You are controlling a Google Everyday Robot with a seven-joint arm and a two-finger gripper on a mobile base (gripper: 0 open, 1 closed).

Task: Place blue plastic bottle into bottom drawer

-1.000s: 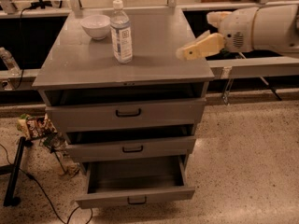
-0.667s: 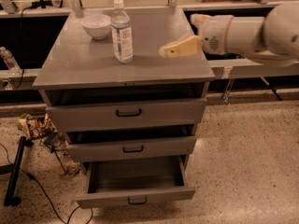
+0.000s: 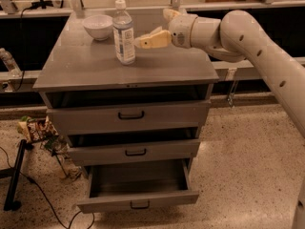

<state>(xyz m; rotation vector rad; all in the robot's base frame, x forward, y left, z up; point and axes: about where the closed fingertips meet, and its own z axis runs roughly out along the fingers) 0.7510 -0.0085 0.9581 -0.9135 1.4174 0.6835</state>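
Bottom drawer: nearest to the camera, pulled out, with its inside open from above and ready to receive the bottle.
Two upper drawers: they stand out less than the bottom one, so I judge the way down into it is free.
Cabinet top: a flat grey surface; the task's bottle stands on it.
Blue plastic bottle: upright, toward the front of the top, not yet lifted.
Gripper: at label height, just beside the bottle on the arm's side. I cannot tell if it touches the bottle, but it is open.
Step in hand: the reach for the grasp, as I judge.
How to do it well: come level at the middle of the label, without pushing, because a tall light bottle tips easily. Close gently on the thin plastic, then lift straight up.
White bowl: farther back, near the bottle but apart; keep the lift away from it.
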